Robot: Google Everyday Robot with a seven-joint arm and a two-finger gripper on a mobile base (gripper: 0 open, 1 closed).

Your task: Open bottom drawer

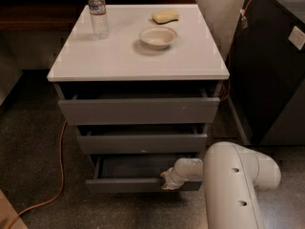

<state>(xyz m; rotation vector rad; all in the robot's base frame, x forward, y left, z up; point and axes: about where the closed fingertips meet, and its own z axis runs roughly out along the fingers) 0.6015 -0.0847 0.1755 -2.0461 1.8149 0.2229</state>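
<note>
The bottom drawer [128, 184] is the lowest and slimmest of three grey fronts under the white cabinet top [138, 56]. It stands pulled out a good way, and its grey tray interior [133, 166] shows. My gripper [167, 180] is at the right part of the drawer's front edge, at its top lip. The white arm [233, 185] reaches in from the lower right and hides the drawer's right end.
The top drawer [138, 109] and middle drawer [143, 143] are each slightly out. A water bottle [97, 11], a bowl [157, 36] and a yellow sponge [165, 16] stand on the top. An orange cable [59, 166] lies on the floor at left. A dark cabinet [271, 66] stands right.
</note>
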